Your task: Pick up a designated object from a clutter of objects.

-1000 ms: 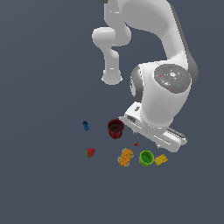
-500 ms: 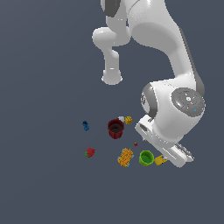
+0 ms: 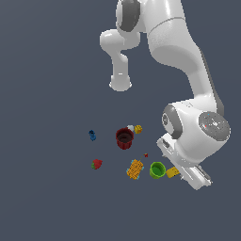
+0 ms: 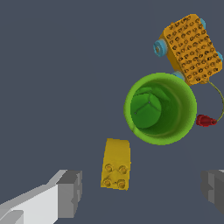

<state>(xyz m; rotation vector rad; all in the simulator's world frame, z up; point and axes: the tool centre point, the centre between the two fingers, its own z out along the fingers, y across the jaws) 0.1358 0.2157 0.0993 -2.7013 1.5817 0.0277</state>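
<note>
The small plain-yellow studded rectangular block (image 4: 116, 164) lies on the dark grey floor (image 3: 52, 197), just beside the lime green plastic cup (image 4: 160, 108) on the exterior view's right. The gripper (image 4: 142, 190) hovers above it, jaws wide and empty. In the wrist view the block sits off-centre, nearer one finger (image 4: 70, 192), its long axis running roughly across the jaw line, so closure would pinch its narrow width once centred.

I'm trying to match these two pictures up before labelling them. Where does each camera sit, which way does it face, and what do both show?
Exterior view: off the arm, high, facing down at the floor; shows nearly the whole white arm above the clutter of objects.
Wrist view: on the wrist, looking down past two grey fingers spread wide.
Shared: yellow block, green cup, orange speckled block.
</note>
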